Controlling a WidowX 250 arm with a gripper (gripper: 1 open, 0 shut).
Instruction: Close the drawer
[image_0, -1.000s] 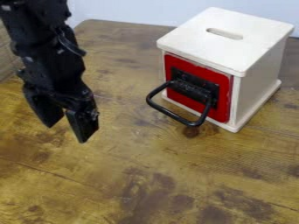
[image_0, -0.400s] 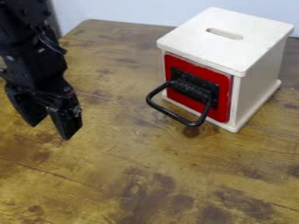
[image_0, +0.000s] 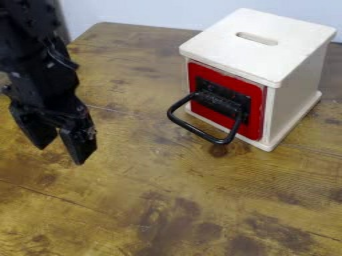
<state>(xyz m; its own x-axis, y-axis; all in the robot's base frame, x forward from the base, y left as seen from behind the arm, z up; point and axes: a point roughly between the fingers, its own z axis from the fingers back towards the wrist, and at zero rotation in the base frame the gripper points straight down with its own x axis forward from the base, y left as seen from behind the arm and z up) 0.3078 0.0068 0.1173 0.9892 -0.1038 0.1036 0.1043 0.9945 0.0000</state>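
The drawer has a red front with a black panel and sits in a pale wooden box with a slotted top, at the right of the wooden table. Its black wire loop handle sticks out toward the front left and rests low over the table. My gripper hangs at the left, pointing down, well apart from the handle. Its black fingers stand open with nothing between them. How far out the drawer stands I cannot tell.
The worn wooden table stretches between the gripper and the box and across the foreground. The table's back edge runs behind the arm, with a pale wall beyond it.
The gripper has edged a little to the left in the picture, away from the drawer, staying open. The drawer and its handle have not moved.
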